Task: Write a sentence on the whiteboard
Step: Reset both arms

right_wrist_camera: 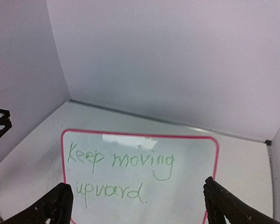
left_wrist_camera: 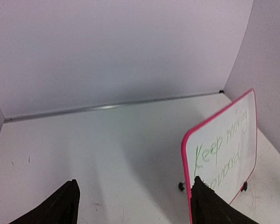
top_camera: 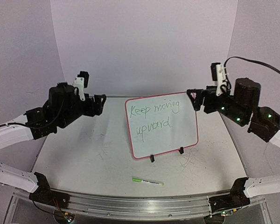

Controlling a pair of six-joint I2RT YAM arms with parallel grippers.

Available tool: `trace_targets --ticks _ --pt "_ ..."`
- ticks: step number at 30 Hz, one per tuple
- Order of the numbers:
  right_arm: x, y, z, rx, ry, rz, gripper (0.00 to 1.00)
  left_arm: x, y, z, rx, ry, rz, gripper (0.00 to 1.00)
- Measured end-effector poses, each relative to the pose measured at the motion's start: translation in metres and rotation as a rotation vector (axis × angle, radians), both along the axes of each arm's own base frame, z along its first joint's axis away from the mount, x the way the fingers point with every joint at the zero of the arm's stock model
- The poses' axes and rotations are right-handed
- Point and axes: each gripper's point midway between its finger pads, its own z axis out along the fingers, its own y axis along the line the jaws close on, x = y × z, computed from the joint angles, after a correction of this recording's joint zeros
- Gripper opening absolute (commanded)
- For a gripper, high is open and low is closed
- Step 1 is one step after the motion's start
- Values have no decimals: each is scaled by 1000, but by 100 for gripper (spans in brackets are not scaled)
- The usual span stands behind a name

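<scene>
The sentence "Keep moving upward" is seen complete on the whiteboard, so a clean retreat is judged due. The left pincer and right pincer are best drawn outward without the board being brushed, as it is propped on two small feet. The board is stood mid-bench, with the left pincer spread wide and empty at its 9 o'clock and the right pincer likewise wide and empty just beside its 2 o'clock corner.

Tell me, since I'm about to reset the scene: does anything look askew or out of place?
A slim green marker pen lies loose on the pale scuffed table, in front of the small pink-framed whiteboard, which stands slightly skewed.
</scene>
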Motion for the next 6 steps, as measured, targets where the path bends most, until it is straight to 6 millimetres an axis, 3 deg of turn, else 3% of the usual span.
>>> trace_targets --ticks 4,6 --pt "-9 -42 69 88 -147 -128 98 4 8 102 -131 -181 39 89" --pt "-15 -58 94 129 -197 -170 98 1 13 138 -173 -250 43 91"
